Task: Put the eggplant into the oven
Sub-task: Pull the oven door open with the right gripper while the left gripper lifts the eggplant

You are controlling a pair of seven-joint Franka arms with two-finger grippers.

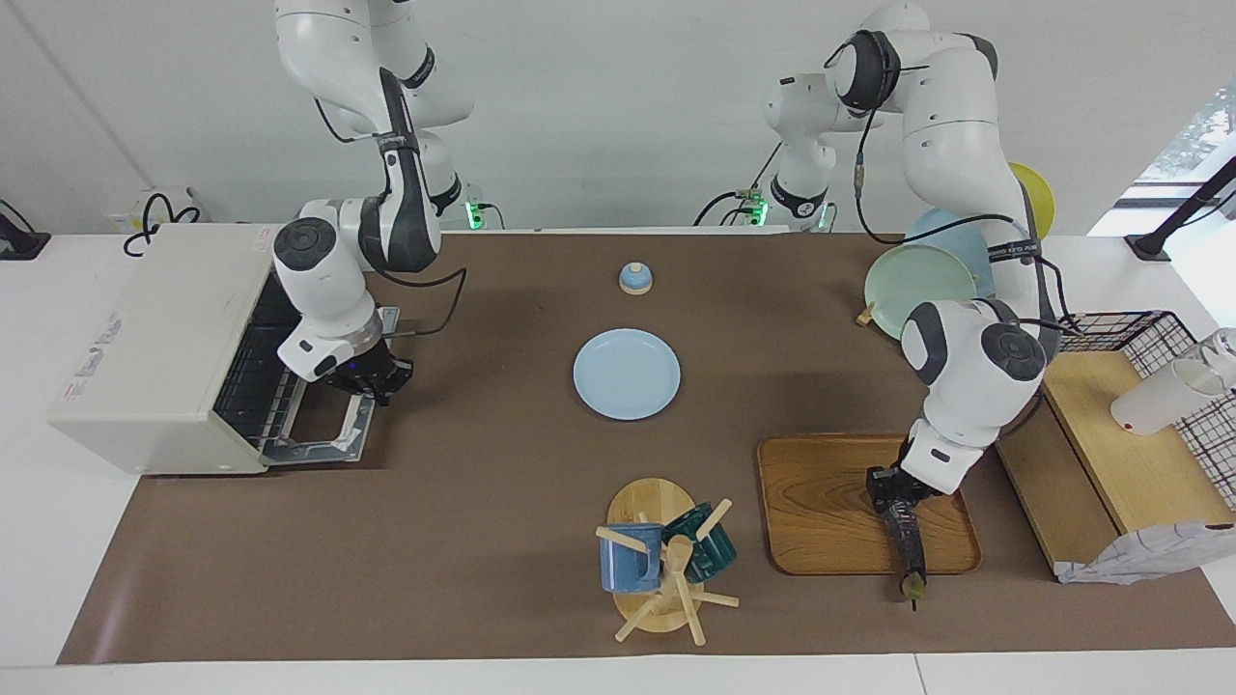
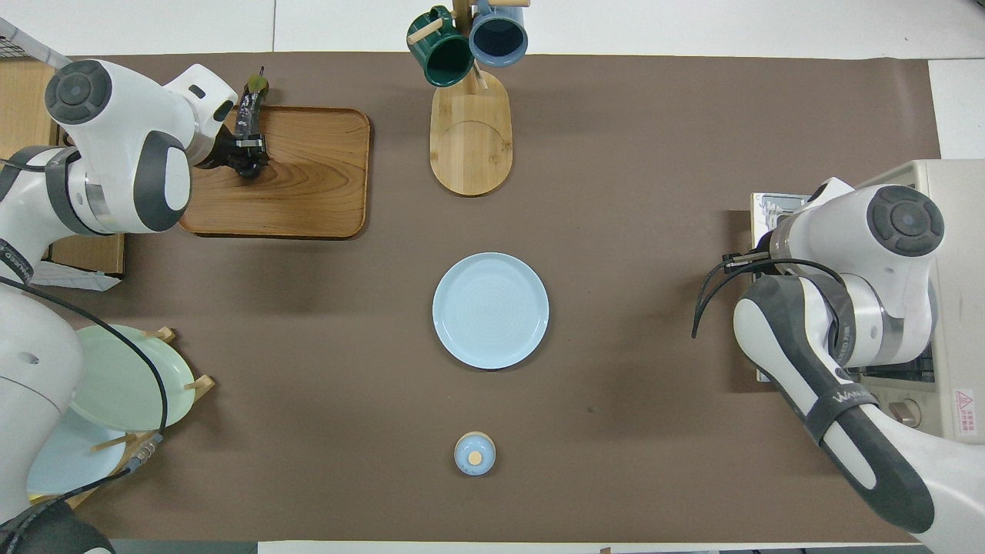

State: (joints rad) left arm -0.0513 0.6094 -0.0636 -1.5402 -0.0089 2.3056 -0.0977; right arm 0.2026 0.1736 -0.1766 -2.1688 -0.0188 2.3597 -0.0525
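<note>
The eggplant (image 1: 906, 542), slim and dark with a green stem end, lies across the edge of a wooden tray (image 1: 821, 502) toward the left arm's end of the table, its stem past the tray's rim. It also shows in the overhead view (image 2: 251, 108). My left gripper (image 1: 893, 494) is down on the tray and closing on the eggplant's blunt end. The cream-white oven (image 1: 154, 338) stands at the right arm's end with its door (image 1: 319, 439) folded down open and its rack showing. My right gripper (image 1: 375, 378) hangs over the side edge of that open door.
A light blue plate (image 1: 626, 374) lies mid-table, a small blue lidded pot (image 1: 634, 278) nearer to the robots. A mug tree (image 1: 666, 565) with two mugs stands beside the tray. A plate rack (image 1: 917, 280), a wire basket (image 1: 1159, 333) and a wooden shelf (image 1: 1130, 454) crowd the left arm's end.
</note>
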